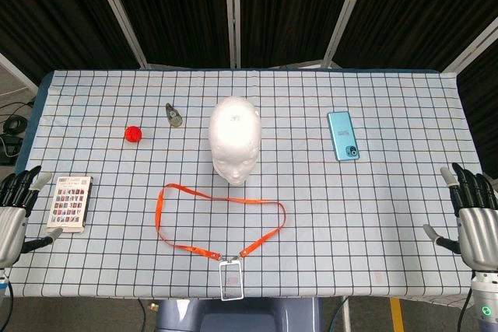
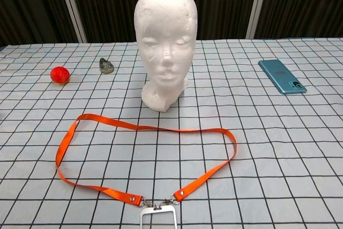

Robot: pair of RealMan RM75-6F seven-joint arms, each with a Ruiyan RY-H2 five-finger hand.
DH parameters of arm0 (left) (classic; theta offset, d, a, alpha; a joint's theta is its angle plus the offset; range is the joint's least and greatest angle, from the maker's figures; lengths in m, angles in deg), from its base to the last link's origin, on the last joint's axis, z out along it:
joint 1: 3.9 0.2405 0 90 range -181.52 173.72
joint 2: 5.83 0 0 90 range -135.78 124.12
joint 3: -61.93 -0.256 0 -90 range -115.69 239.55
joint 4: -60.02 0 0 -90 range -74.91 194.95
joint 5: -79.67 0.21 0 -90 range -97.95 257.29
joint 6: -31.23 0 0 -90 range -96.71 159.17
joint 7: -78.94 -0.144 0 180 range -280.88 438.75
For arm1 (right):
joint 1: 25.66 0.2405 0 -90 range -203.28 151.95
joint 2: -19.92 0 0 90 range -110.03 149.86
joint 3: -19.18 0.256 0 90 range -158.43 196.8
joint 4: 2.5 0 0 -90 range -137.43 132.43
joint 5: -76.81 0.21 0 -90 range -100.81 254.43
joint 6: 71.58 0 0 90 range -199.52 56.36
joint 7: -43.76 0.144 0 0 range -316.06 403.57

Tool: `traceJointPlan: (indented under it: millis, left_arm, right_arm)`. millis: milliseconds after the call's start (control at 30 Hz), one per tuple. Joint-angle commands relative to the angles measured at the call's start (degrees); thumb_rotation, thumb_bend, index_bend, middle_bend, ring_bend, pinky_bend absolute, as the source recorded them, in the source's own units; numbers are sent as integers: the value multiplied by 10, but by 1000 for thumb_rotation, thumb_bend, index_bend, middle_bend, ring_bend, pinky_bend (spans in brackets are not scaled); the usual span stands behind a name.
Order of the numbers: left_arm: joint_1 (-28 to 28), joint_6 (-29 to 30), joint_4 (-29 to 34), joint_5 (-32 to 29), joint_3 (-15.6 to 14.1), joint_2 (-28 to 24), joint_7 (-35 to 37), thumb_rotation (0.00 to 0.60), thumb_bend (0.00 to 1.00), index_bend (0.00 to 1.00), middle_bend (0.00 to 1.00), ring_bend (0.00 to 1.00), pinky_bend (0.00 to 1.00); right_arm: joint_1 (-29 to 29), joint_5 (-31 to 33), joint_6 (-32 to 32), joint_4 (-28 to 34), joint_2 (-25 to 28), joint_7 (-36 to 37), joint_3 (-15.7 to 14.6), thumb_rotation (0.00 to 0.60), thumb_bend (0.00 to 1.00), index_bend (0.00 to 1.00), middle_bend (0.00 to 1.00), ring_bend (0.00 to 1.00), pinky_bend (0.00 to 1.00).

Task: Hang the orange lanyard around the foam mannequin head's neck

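Note:
The white foam mannequin head [image 1: 234, 139] [image 2: 165, 44] stands upright at the table's middle, facing me. In front of it the orange lanyard [image 1: 218, 221] [image 2: 139, 156] lies flat in a wide loop, its clear badge holder [image 1: 231, 280] [image 2: 159, 217] at the near edge. My left hand [image 1: 14, 209] hovers at the table's left edge with fingers spread, holding nothing. At the right edge, my right hand [image 1: 475, 219] is likewise open and empty. Both hands are far from the lanyard. Neither hand shows in the chest view.
A red ball [image 1: 134, 134] [image 2: 60, 74] and a small grey-green object [image 1: 173, 116] [image 2: 106, 66] lie left of the head. A teal phone [image 1: 343, 135] [image 2: 282, 76] lies to its right. A card of printed pictures [image 1: 70, 203] rests beside my left hand.

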Motion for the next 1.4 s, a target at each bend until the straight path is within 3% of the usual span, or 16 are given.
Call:
traceJointPlan:
  millis: [33, 400, 600, 767, 933, 1067, 1400]
  left_arm:
    - [0, 0, 0, 0, 0, 0, 0, 600, 0, 0, 0, 0, 0]
    - [-1, -2, -1, 1, 1, 5, -10, 600, 0, 0, 0, 0, 0]
    - [-9, -13, -8, -12, 8, 15, -22, 600, 0, 0, 0, 0, 0]
    - [-14, -23, -20, -30, 14, 28, -35, 600, 0, 0, 0, 0, 0]
    - [-21, -38, -32, -52, 21, 38, -44, 600, 0, 0, 0, 0, 0]
    - [-25, -47, -38, -64, 24, 43, -48, 600, 0, 0, 0, 0, 0]
    - [-32, -61, -46, -76, 24, 49, -52, 600, 0, 0, 0, 0, 0]
  right_arm:
    - [0, 0, -1, 0, 0, 0, 0, 600, 0, 30, 0, 0, 0]
    - [20, 9, -55, -4, -9, 7, -11, 600, 0, 54, 0, 0, 0]
    - [105, 10, -182, -14, -32, 4, 0, 600, 7, 274, 0, 0, 0]
    - [191, 49, -295, -21, -74, 7, 30, 600, 157, 441, 0, 0, 0]
    - [260, 114, -380, -35, -124, -32, 49, 600, 242, 454, 0, 0, 0]
    - [298, 166, -412, -54, -171, -75, 54, 600, 279, 463, 0, 0, 0]
    - [355, 246, -415, -111, -275, -170, 42, 600, 283, 480, 0, 0, 0]
